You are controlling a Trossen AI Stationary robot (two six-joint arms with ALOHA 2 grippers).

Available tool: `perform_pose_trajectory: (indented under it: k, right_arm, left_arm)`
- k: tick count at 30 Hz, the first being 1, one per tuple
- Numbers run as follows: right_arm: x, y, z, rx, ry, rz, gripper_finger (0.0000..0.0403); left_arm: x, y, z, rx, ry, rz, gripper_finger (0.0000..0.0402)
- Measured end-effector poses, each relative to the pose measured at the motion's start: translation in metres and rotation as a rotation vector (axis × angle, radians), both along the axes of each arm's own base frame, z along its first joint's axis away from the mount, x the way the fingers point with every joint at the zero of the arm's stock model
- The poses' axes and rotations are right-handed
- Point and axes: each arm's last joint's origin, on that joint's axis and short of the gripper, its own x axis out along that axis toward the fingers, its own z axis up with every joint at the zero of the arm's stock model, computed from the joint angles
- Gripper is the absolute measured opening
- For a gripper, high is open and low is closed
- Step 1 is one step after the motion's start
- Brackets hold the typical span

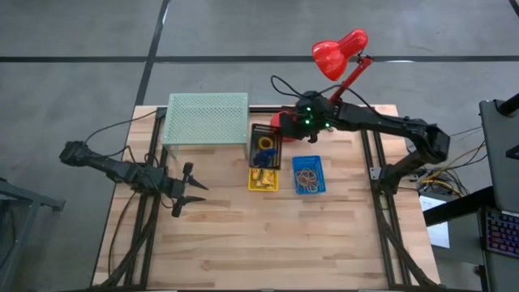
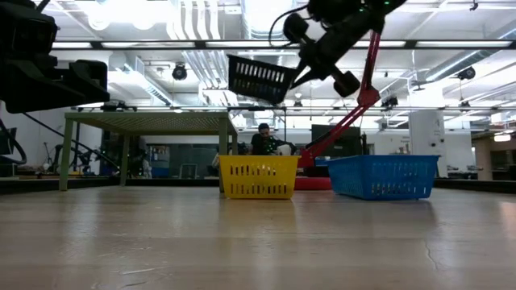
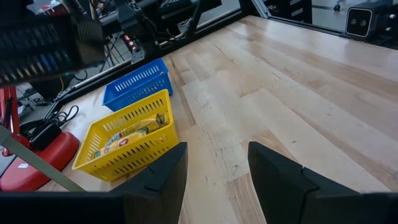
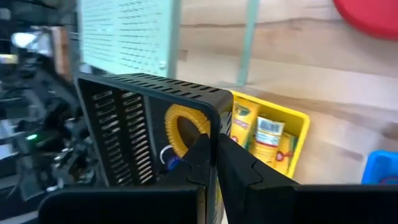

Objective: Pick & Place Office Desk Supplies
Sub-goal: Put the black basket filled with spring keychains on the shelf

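Right gripper [image 4: 211, 163] fingers clamped on the rim of a black slotted basket [image 4: 149, 127], basket lifted off the table and tilted, above the yellow basket [image 1: 263, 178] just in front of the pale green mesh shelf [image 1: 207, 118]. Low view shows the black basket clear in the air, higher than both other baskets. Inside it: a yellow-orange ring [image 4: 182, 129] and something small and blue [image 4: 168, 160], rest too dim to tell. Yellow basket sits on the wood, holds small yellow packets [image 4: 264, 140]. Blue basket [image 1: 309, 174] just beside it, holds thin rubber-band loops [image 1: 306, 178]. So sorting looks mostly done: supplies sit in three baskets, none loose on the table as far as visible. Likely left: set the black basket down, maybe on or by the shelf. Left gripper [image 1: 193, 193] idle, fingers apart, holding nothing, over bare table [image 1: 243, 243] well apart from the baskets. Red desk lamp [image 1: 340, 50] at the back edge.
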Motion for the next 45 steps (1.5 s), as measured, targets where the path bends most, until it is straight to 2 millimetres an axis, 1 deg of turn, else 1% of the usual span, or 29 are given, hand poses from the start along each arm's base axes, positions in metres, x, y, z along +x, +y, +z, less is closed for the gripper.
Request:
perform_pose_trajectory:
  k: [4,9,12,19,21,28,32,35,38,43,45]
  right_arm:
    - [0.014,-0.007,0.006,0.064,0.06,-0.034,0.0013]
    - [0.034,-0.015,0.027,0.039,0.015,-0.026,0.0013]
    - [0.043,-0.019,0.034,0.036,0.018,-0.023,0.0013]
    - [0.065,-0.031,0.03,-0.012,0.055,-0.008,0.0013]
    - [0.072,-0.036,0.032,-0.014,0.041,-0.019,0.0013]
    - [0.092,-0.061,0.041,-0.068,-0.003,-0.026,0.0013]
    - [0.106,-0.074,0.039,-0.08,-0.002,-0.028,0.0013]
    - [0.117,-0.084,0.033,-0.073,0.01,-0.03,0.0013]
    - [0.123,-0.097,0.029,-0.051,0.04,-0.042,0.0013]
    - [0.116,-0.116,0.04,-0.047,0.052,-0.052,0.0013]
    - [0.115,-0.12,0.039,-0.037,0.069,-0.056,0.0013]
  left_arm:
    - [0.0,0.0,0.0,0.0,0.0,0.0,0.0173]
    - [0.0,0.0,0.0,0.0,0.0,0.0,0.0173]
    - [0.0,0.0,0.0,0.0,0.0,-0.001,0.0173]
    - [0.0,0.0,0.0,0.0,0.0,0.0,0.0173]
    - [0.0,0.0,0.0,0.0,0.0,0.0,0.0173]
    - [0.0,0.0,0.0,0.0,0.0,0.0,0.0173]
    - [0.0,0.0,0.0,0.0,0.0,0.0,0.0173]
    - [0.0,0.0,0.0,0.0,0.0,0.0,0.0173]
    - [0.0,0.0,0.0,0.0,0.0,-0.001,0.0173]
    - [0.0,0.0,0.0,0.0,0.0,-0.001,0.0173]
    - [0.0,0.0,0.0,0.0,0.0,-0.001,0.0173]
